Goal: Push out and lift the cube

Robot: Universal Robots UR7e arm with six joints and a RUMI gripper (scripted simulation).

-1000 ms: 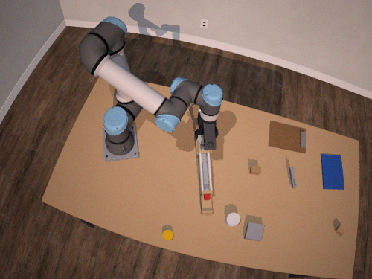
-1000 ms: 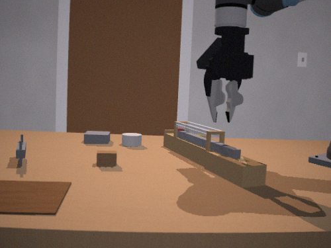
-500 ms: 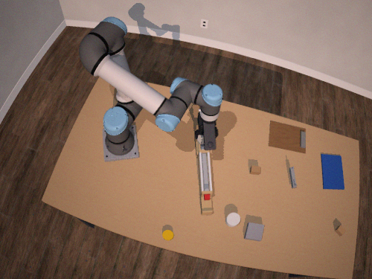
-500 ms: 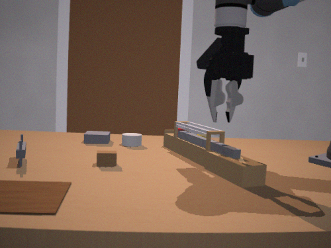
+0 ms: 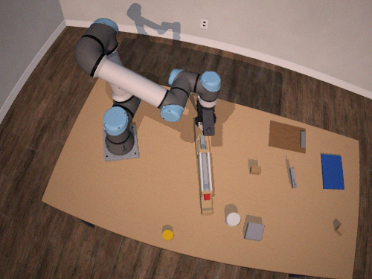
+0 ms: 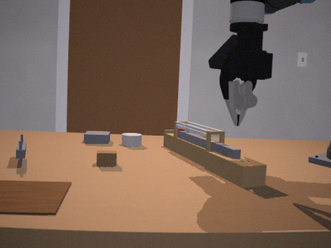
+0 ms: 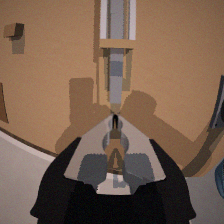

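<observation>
A long wooden channel with a clear roof lies on the table, and it also shows in the side view. A small red cube sits at the channel's far end, just past the roof and short of the lip; in the side view only a sliver of it shows. A grey rod lies in the channel and sticks out of the end nearest the robot base. My gripper hangs well above that end, shut and empty.
A yellow cylinder, a white cylinder and a grey block stand beyond the cube's end of the channel. To the right are a brown cube, a grey tool, a brown board and a blue pad.
</observation>
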